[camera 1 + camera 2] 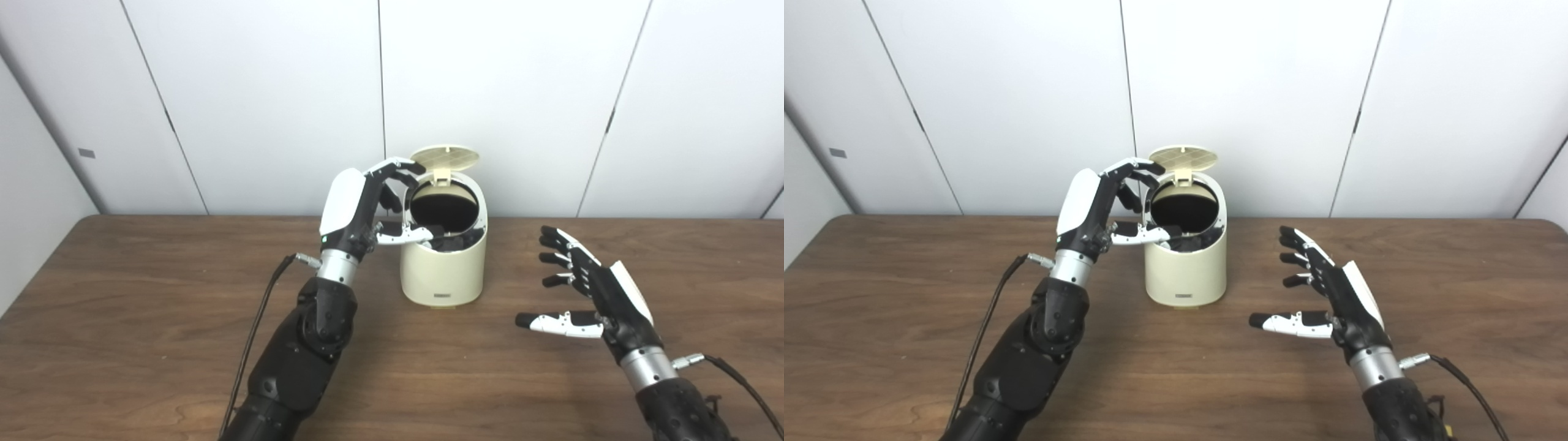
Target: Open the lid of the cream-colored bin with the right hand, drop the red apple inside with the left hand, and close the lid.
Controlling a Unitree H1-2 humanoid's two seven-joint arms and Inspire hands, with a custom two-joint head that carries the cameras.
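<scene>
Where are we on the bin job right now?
Done: the bin lid stands open. No apple is visible on the table or in either robot hand; it has likely been dropped in. In hand: the left robot hand sits open at the rim. Left: closing the lid; the right robot hand waits open.

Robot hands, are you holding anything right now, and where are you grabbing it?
Nothing is held. The left hand is open at the rim of the bin, no apple in it. The right hand is open above the table.
</scene>
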